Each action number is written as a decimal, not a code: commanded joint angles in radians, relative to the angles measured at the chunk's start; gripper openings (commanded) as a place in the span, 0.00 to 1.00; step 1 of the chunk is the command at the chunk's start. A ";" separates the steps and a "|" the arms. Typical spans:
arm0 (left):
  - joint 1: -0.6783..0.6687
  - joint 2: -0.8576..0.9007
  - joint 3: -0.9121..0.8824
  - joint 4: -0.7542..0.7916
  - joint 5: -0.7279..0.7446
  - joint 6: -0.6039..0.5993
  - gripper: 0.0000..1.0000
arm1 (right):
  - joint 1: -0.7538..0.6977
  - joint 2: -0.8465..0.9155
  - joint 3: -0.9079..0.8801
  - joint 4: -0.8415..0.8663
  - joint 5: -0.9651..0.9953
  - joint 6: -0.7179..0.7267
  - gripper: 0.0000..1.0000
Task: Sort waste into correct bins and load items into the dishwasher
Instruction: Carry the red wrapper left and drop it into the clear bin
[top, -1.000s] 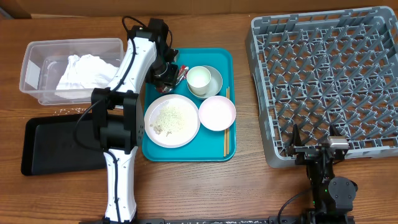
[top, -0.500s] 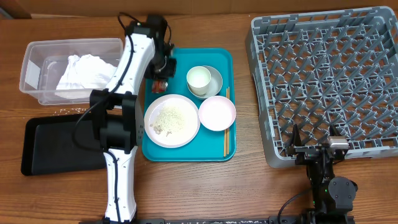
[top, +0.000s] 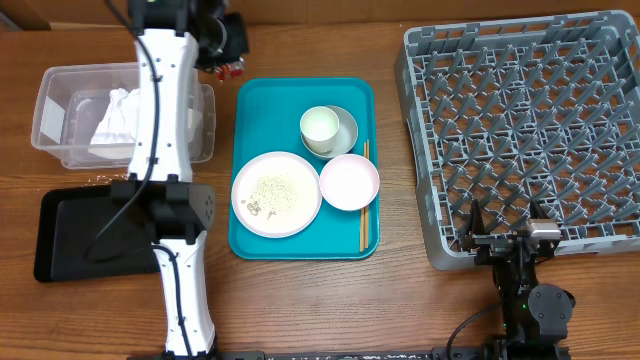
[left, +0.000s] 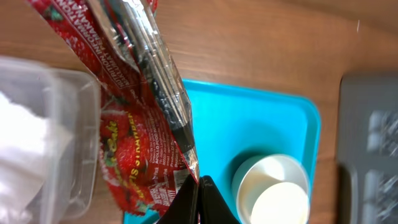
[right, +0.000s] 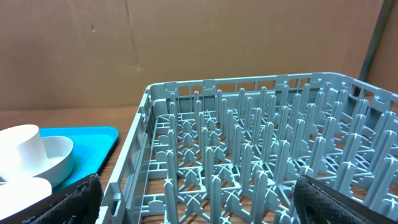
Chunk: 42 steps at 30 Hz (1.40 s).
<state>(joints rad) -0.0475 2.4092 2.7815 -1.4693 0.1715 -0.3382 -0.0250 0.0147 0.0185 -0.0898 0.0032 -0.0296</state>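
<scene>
Red strawberry-print snack wrapper (left: 134, 137) is pinched in the left gripper (left: 198, 200), whose jaws are closed tight on its crinkled clear seam. From overhead, only a small red scrap of the wrapper (top: 233, 69) peeks out beside the gripper (top: 228, 58), above bare wood between the clear tub (top: 50, 140) and the far left corner of the teal tray (top: 255, 100).

The left arm lies across the tub's right half and hides part of the crumpled white napkin (top: 110, 122) inside it. The wrist view shows the tub's corner (left: 78, 99) just beside the hanging wrapper.

On the teal tray, the round plate (top: 277, 193) carries scattered rice bits (top: 268, 188). The white cup (top: 319, 126) sits in the grey bowl (top: 347, 128), the pink bowl (top: 349, 182) is beside the plate, and the chopsticks (top: 364, 215) lie along the right edge. The black tray (top: 80, 240) rests nearer, left of the arm's base.

The right gripper (right: 196, 186) stands wide open at the near edge of the grey dish rack (top: 520, 130), holding nothing; its camera looks through the pegs.
</scene>
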 joint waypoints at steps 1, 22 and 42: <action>0.060 0.001 0.060 -0.024 -0.042 -0.232 0.04 | -0.003 -0.012 -0.010 0.006 -0.005 0.003 1.00; 0.343 0.003 -0.029 -0.141 -0.134 -0.613 1.00 | -0.003 -0.012 -0.010 0.006 -0.005 0.003 1.00; 0.379 -0.225 0.077 -0.220 -0.204 -0.418 1.00 | -0.003 -0.012 -0.010 0.006 -0.005 0.003 1.00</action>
<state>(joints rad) 0.3016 2.3116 2.8151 -1.6848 0.0765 -0.7273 -0.0246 0.0147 0.0185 -0.0898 0.0036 -0.0299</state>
